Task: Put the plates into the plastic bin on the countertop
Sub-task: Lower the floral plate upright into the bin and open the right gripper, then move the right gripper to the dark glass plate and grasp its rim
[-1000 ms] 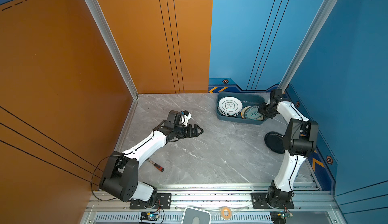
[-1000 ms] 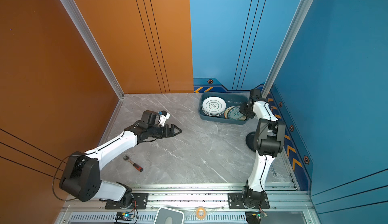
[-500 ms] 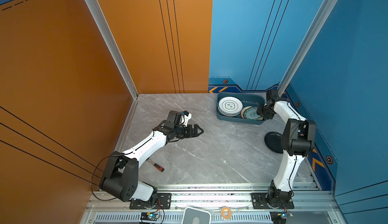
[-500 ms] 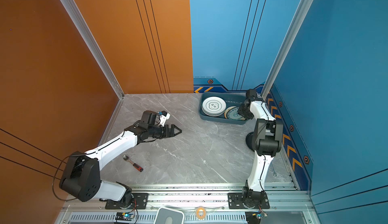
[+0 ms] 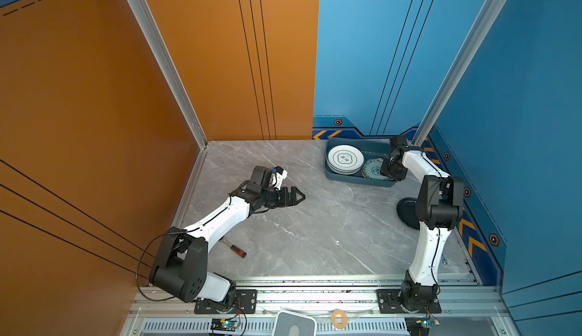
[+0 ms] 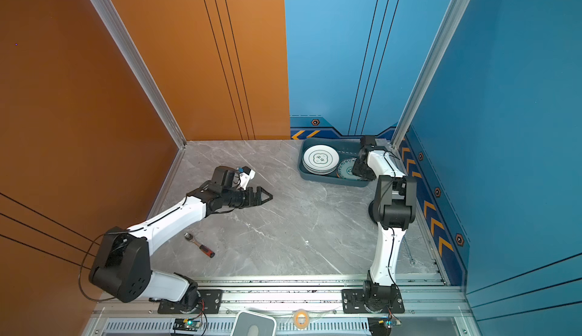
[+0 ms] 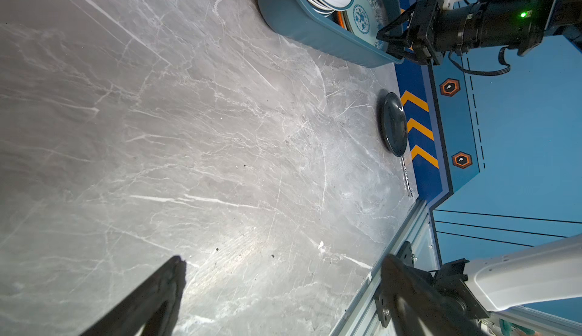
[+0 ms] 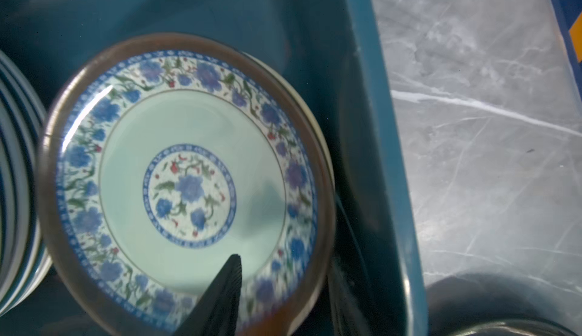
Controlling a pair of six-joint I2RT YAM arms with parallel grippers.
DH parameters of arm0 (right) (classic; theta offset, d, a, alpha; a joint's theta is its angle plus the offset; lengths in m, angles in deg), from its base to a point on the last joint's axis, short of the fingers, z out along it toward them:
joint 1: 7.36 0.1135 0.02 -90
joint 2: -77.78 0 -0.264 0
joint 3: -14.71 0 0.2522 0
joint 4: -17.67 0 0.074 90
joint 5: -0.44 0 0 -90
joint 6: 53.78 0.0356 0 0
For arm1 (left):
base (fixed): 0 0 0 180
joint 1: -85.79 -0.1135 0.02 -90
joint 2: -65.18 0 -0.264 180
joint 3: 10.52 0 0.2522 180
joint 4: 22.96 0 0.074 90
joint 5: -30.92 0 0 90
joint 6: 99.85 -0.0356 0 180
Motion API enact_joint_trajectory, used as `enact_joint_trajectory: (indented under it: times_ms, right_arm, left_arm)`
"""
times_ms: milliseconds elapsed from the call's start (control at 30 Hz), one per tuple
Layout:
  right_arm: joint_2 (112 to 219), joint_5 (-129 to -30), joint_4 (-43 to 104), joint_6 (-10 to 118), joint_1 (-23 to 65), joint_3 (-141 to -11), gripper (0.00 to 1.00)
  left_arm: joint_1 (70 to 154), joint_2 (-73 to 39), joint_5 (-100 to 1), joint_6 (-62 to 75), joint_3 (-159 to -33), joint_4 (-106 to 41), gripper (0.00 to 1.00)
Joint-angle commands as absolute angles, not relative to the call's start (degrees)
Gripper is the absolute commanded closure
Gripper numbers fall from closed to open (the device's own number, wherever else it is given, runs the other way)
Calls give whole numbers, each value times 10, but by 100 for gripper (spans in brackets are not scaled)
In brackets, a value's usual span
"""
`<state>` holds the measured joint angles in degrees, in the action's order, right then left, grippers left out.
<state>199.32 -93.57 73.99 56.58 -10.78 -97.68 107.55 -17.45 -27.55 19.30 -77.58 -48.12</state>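
Note:
The dark teal plastic bin [image 5: 356,180] [image 6: 330,180] [image 7: 293,13] stands at the back right of the countertop [image 5: 315,224]. It holds a stack of white plates [image 5: 343,159] [image 6: 320,158] and, beside them, a teal-patterned plate [image 5: 373,170] [image 8: 189,177] lying on other plates. My right gripper [image 5: 388,172] [image 6: 359,170] [image 8: 283,265] [image 7: 390,44] hangs over that plate, open, with the brown rim between its jaws. A black plate [image 5: 406,214] [image 7: 393,123] lies on the countertop, partly behind the right arm. My left gripper [image 5: 299,196] [image 6: 267,196] [image 7: 283,260] is open and empty over bare marble.
A red-handled ratchet tool [image 5: 236,251] [image 6: 201,246] lies near the left arm's base. A thin metal tool [image 7: 406,177] lies along the right wall past the black plate. Orange and blue walls close in three sides; an aluminium rail [image 5: 315,282] runs along the front.
The right gripper's jaws have widened around the teal-patterned plate's rim, and its wrist has shifted slightly over the bin. The left arm has not moved.

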Motion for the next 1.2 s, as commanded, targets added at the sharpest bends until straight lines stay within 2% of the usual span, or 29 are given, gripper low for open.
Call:
enact_joint_trajectory:
  times_ms: [0, 200, 433, 700, 900, 1033, 1167]
  right_arm:
    - [2001, -959, 773, 558, -108, -985, 51]
    - [1970, -978, 778, 557, -106, -983, 48]
    - [1851, -969, 783, 558, -106, -950, 49]
    - [1676, -990, 770, 559, -104, -760, 48]
    - [1527, -981, 729, 587, -151, -605, 48]
    - [1487, -999, 734, 595, -210, -551, 48]
    - [1473, -963, 696, 614, -277, -486, 48]
  left_arm:
    - [1072, -165, -266, 190, -768, -481, 2]
    - [1073, -170, -264, 190, -769, -481, 2]
    - [1076, -172, -263, 187, -773, -481, 2]
    - [1085, -178, -259, 189, -779, -481, 2]
    - [1146, -205, -269, 197, -808, -458, 2]
    - [1188, -250, -268, 216, -829, -427, 2]
    - [1218, -307, -246, 248, -872, -388, 2]
